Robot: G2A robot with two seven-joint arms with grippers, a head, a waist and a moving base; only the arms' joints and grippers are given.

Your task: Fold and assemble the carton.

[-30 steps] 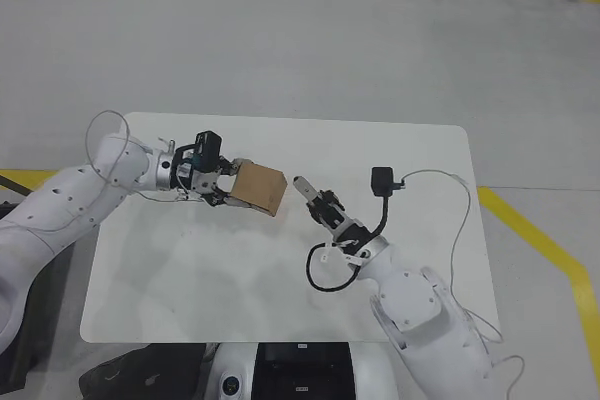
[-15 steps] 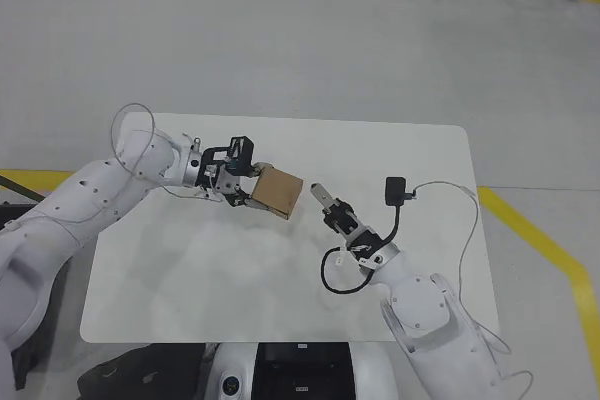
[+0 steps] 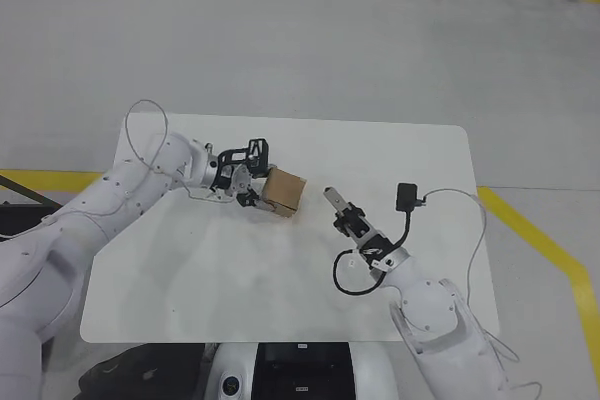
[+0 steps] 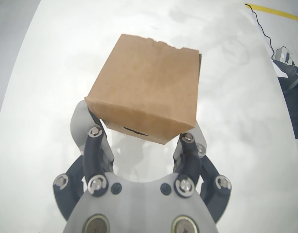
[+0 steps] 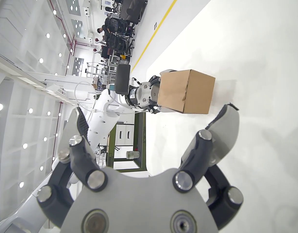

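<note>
Nearest us, the right jaws stand wide open and empty, just beside the carton (image 3: 284,191). The left jaws are easing open at its other end. The carton is folded shut, its contents unseen, and is held above the counter (image 3: 380,150), well inside every edge, nearer the far one.

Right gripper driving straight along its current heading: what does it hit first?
Most likely the carton: it sits dead ahead of the right gripper, framed between its open fingers, with the left gripper holding its far side. The gap before it looks free; height match unclear.
</note>
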